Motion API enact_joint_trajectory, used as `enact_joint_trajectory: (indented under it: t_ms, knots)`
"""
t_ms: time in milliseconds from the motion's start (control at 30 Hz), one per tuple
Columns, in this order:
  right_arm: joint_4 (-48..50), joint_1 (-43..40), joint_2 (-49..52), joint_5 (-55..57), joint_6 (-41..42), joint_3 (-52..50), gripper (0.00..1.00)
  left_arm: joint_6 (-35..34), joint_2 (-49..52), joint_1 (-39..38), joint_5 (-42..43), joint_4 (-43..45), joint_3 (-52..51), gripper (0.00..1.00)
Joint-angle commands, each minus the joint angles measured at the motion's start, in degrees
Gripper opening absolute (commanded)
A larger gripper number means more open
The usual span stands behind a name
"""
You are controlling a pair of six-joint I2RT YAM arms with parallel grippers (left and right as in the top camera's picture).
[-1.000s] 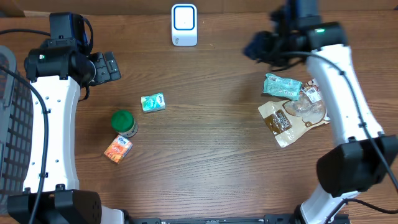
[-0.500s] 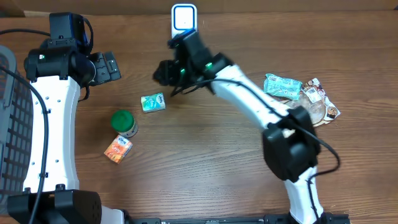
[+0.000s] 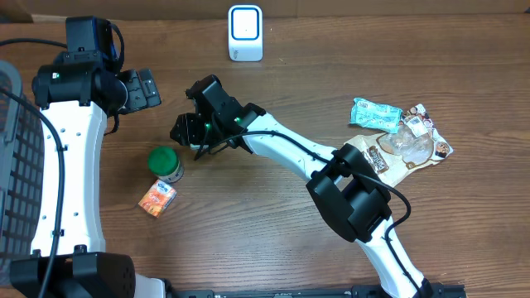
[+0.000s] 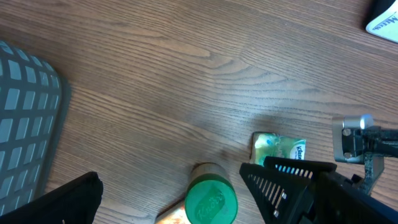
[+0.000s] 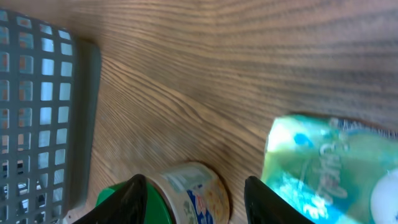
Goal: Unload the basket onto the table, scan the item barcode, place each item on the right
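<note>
Seen from overhead, the wooden counter (image 3: pixel 273 232) carries a white scanner (image 3: pixel 245 33) at its far edge, a green-lidded jar (image 3: pixel 166 163) and an orange packet (image 3: pixel 156 198) toward one side, and a heap of wrappers (image 3: pixel 397 139) well apart on the other. The left claw (image 3: pixel 147 88) hangs near the far corner, with a grey basket (image 3: pixel 15 165) at the edge below it. The right arm stretches across the counter, and the right claw (image 3: pixel 186 131) sits just beyond the jar, covering the green packet (image 4: pixel 278 148) in this view. The left wrist camera shows the left claw (image 4: pixel 169 173) released, its dark fingers spread wide with the jar and orange packet in view between them. The green packet lies flat on the counter just beside the jar, far from the scanner. A metal and black piece at the picture's right edge is probably part of the right arm, though too little of it shows to be sure. The basket fills the opposite edge. The right wrist camera shows the right claw (image 5: pixel 194 180) parted and grasping nothing. The jar shows between its two fingertips, farther off, with the basket behind. The green packet lies close and blurred, just outside the finger at the picture's right, and whether that finger touches it cannot be told.
</note>
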Motion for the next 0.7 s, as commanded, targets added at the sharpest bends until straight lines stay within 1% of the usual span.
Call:
enact_joint_trajectory:
  t_ms: [0,67,233,433,567,633,667]
  knots:
    - [-2.3,-0.1,0.1,1.1,-0.6,0.0,0.51,1.1,-0.7,0.0,0.3,0.0,1.2,1.0]
    - [-4.6,-0.1,0.1,3.0,-2.0,0.0,0.52,1.1,-0.7,0.0,0.3,0.0,1.2,1.0]
    - [-8.5,-0.1,0.1,10.3,-2.5,0.0,0.52,1.1,-0.7,0.0,0.3,0.0,1.2,1.0]
    - [-11.3,-0.2,0.1,17.0,-7.0,0.0,0.52,1.1,-0.7,0.0,0.3,0.0,1.2,1.0]
    - [-15.4,-0.2,0.1,21.0,-11.4,0.0,0.52,1.1,-0.7,0.0,0.3,0.0,1.2,1.0]
    - [-18.1,-0.2,0.1,23.8,-16.6,0.0,0.52,1.1,-0.7,0.0,0.3,0.0,1.2,1.0]
    - [-18.9,-0.3,0.1,24.9,-18.8,0.0,0.54,1.1,-0.7,0.0,0.3,0.0,1.2,1.0]
